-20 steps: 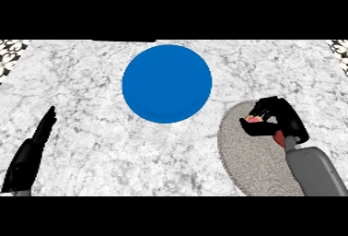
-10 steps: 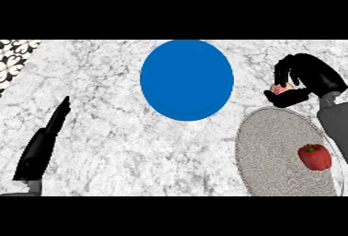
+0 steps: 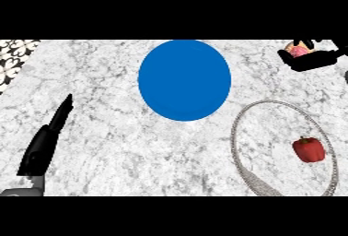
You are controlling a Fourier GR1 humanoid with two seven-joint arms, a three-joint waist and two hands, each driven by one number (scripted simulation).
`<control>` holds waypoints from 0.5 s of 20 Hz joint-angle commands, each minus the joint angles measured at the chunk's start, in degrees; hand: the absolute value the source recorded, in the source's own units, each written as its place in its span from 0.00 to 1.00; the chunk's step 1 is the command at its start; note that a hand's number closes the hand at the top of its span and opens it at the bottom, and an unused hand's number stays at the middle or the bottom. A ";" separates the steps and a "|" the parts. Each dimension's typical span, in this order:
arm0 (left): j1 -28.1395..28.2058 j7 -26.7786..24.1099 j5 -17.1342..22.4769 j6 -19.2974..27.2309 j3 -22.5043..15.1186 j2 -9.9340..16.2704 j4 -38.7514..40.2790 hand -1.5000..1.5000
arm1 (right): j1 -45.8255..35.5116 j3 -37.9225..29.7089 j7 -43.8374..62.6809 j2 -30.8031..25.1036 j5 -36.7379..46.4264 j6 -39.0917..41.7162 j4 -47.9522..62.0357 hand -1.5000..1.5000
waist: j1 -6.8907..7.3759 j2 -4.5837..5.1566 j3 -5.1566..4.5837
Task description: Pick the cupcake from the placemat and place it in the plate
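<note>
Here, from above, I see a marble counter (image 3: 102,138). A round blue plate (image 3: 184,79) sits toward its far edge, centre. A grey oval placemat (image 3: 239,147) lies at the near right corner, with a red pepper (image 3: 309,149) on it. My right hand (image 3: 314,57), at the far right corner, curls round the pink cupcake (image 3: 297,49). The plate lies to its left, so that's the way I'd carry it. My left hand (image 3: 48,138) rests with straight fingers by the near left edge.

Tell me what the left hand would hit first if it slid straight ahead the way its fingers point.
Probably nothing: the left hand points up and slightly right across bare marble counter, passing left of the blue plate, though depth is unclear.
</note>
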 commanded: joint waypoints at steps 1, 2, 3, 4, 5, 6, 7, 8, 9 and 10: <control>-0.38 1.29 -0.38 0.82 -0.10 -0.88 0.62 0.50 | -4.71 -2.11 -13.91 1.28 -3.96 2.25 5.36 1.00 | -1.54 -0.67 -0.08; 0.27 0.65 -0.36 0.40 0.01 -0.36 0.30 0.50 | -5.40 -1.66 -16.02 2.62 -3.61 2.20 7.94 1.00 | -1.36 -0.75 -0.13; -1.52 2.25 -0.43 0.62 0.27 -0.32 0.44 0.50 | -9.89 -3.04 -16.14 0.35 -6.35 8.96 8.74 1.00 | -1.71 -0.92 -0.19; -2.50 2.58 -0.72 0.99 0.59 -0.33 1.44 0.50 | -9.98 -2.33 -18.77 1.72 -5.41 8.20 11.63 1.00 | -1.81 -0.64 -0.19; 0.23 -0.97 -0.36 0.44 0.54 -0.28 1.67 0.50 | -10.52 -1.78 -20.28 2.95 -3.96 6.43 14.30 1.00 | -1.12 -0.63 -0.26; 0.40 -0.86 0.10 0.10 1.19 0.24 1.39 0.50 | -14.30 -2.08 -19.93 2.90 -4.85 9.82 15.35 1.00 | -1.63 -1.11 -0.31; -0.27 0.22 0.64 -0.50 1.35 0.23 1.70 0.50 | -14.80 -1.06 -21.69 5.38 -3.33 7.59 17.24 1.00 | -2.25 -1.18 -0.30; -1.79 -0.48 -0.12 0.33 1.68 0.05 3.88 0.50 | -15.91 -1.52 -23.93 5.20 -3.54 8.42 19.29 1.00 | -2.73 -1.00 -0.32; -2.65 0.93 -0.20 0.77 1.88 -0.31 4.12 0.50 | -18.54 -0.52 -22.75 6.92 -2.92 10.04 20.48 1.00 | -3.43 -1.38 -0.35; 3.18 -2.21 0.87 -0.29 3.44 1.42 2.37 0.50 | -17.42 0.10 -23.26 9.23 -2.81 9.73 19.76 1.00 | -4.05 -2.06 -0.36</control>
